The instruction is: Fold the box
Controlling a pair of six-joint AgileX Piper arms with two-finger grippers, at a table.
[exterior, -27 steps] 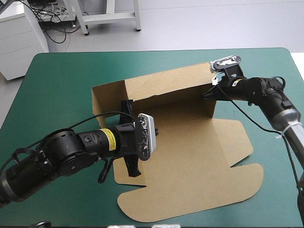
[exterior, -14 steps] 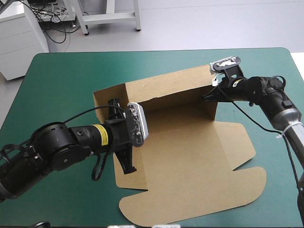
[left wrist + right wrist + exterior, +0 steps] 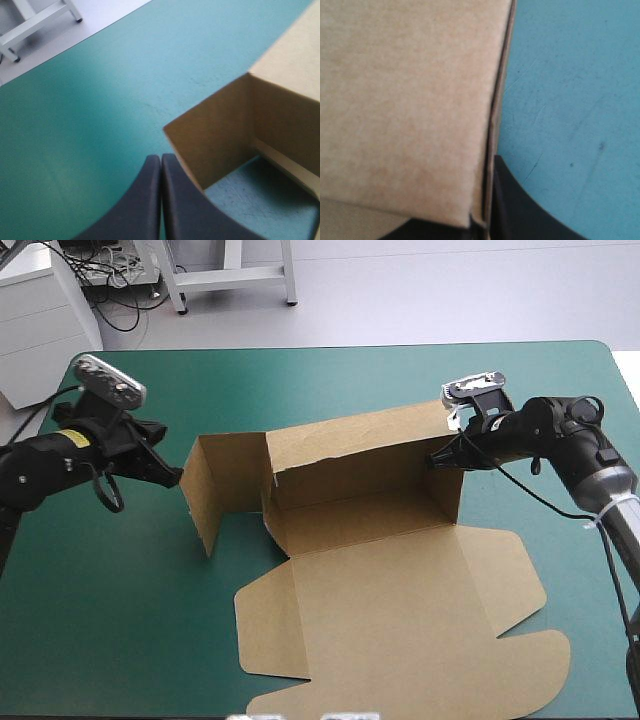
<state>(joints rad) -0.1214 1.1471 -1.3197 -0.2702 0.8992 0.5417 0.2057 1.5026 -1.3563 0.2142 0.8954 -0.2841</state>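
- Counting first, you have one brown box on the teal-green cover, mid-table and a little toward the right; its long far wall stands upright; one flap stands at that wall's left end; the lid sheet lies flat toward the near edge.
- You have two grippers at the box; the left gripper has both black fingers pressed together into a single point, holding nothing; its tip sits just beside the standing flap's outer face; whether it touches cannot be told.
- Your right gripper is at the far wall's right end; its two fingers pinch the board's edge between them.
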